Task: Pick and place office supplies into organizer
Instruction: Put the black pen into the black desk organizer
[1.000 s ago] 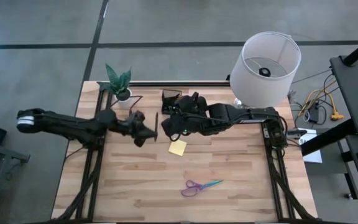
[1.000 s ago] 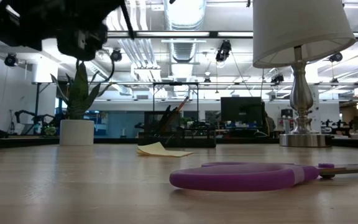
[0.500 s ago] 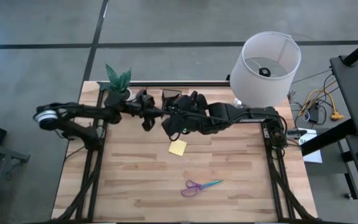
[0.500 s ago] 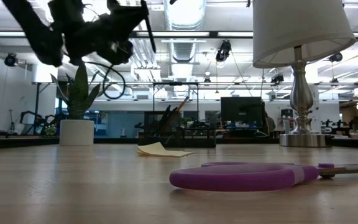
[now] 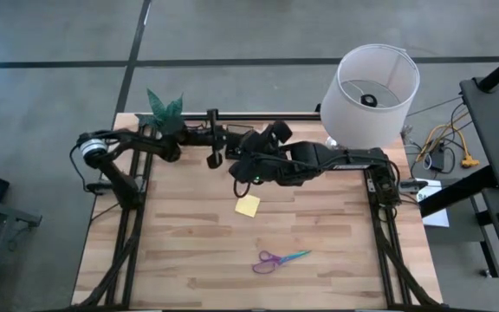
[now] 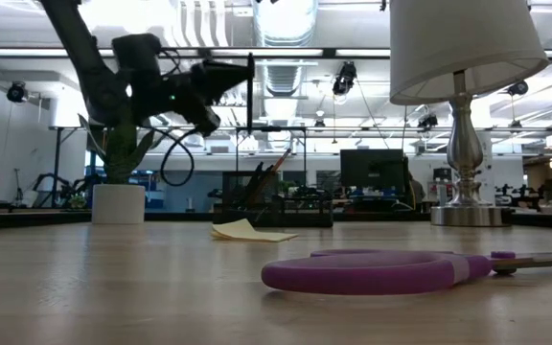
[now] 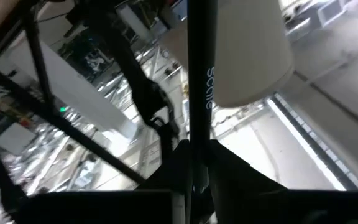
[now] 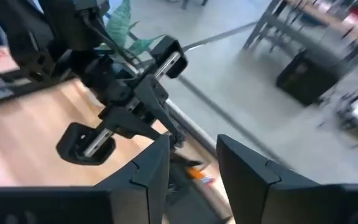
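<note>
My left gripper (image 5: pixel 212 139) (image 6: pixel 241 75) is shut on a thin dark pen (image 6: pixel 250 101) (image 7: pixel 197 81), high over the left end of the black organizer (image 6: pixel 276 201) (image 5: pixel 235 137) at the table's far side. Other pens and an orange pencil (image 8: pixel 197 172) stand in the organizer. My right gripper (image 5: pixel 241 171) (image 8: pixel 191 168) hovers open just near of the organizer, with nothing between its fingers. The yellow sticky-note pad (image 5: pixel 248 205) lies flat on the table's middle. The purple-and-teal scissors (image 5: pixel 280 259) (image 6: pixel 391 270) lie flat toward the near edge. My left gripper pinches the pen near its upper end (image 7: pixel 194 177) between its two fingers. The fingers come about level from the table's left and lie across the pen. The pen stands roughly upright, most of its length below the fingers, lifted clear above the organizer.
A white pot with a green plant (image 5: pixel 165 108) stands at the far left corner. A white lamp (image 5: pixel 375 82) stands at the far right. The two arms meet closely over the organizer. Bare wood lies to either side of the scissors.
My left gripper has swung from the table's middle left toward the far edge and the organizer, rolling its wrist as it went and staying shut on the pen. The pen has gone from slanted to about upright. My right gripper has rolled a little in place.
</note>
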You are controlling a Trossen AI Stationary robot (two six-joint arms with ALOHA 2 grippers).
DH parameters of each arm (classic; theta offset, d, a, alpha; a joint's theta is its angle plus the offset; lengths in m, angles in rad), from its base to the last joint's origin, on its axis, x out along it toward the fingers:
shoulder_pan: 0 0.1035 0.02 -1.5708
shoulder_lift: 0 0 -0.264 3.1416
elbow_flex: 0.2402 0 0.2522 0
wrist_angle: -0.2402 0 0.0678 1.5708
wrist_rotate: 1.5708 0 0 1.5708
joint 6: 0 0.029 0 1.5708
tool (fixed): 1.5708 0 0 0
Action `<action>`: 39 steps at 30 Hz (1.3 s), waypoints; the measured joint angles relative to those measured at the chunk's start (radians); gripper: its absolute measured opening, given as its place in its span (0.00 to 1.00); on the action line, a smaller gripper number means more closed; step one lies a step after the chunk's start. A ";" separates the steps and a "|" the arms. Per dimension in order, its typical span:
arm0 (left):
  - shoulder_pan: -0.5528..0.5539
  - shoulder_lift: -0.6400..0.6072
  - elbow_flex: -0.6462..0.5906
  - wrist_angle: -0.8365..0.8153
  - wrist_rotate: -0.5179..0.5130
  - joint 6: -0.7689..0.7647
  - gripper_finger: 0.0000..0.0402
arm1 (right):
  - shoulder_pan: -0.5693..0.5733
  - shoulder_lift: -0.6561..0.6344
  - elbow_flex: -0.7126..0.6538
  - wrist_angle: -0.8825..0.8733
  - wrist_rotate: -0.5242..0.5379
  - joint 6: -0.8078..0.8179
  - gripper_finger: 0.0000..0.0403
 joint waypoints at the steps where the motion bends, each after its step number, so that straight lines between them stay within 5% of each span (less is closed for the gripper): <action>1: 0.004 0.012 0.009 -0.002 -0.016 -0.014 0.04 | -0.001 0.000 0.000 0.000 0.014 -0.027 0.31; 8: 0.015 0.072 0.023 -0.007 -0.175 -0.018 0.04 | -0.005 0.000 0.000 0.007 0.050 -0.275 0.29; 15: 0.015 0.085 0.017 -0.045 -0.214 -0.042 0.04 | -0.005 0.000 0.000 0.021 0.046 -0.457 0.30; 22: 0.015 0.085 0.011 -0.097 -0.236 -0.169 0.05 | -0.005 0.000 0.000 0.023 0.045 -0.440 0.29; 39: 0.016 0.085 -0.002 -0.095 -0.236 -0.168 0.24 | -0.005 0.000 0.000 0.026 0.044 -0.544 0.28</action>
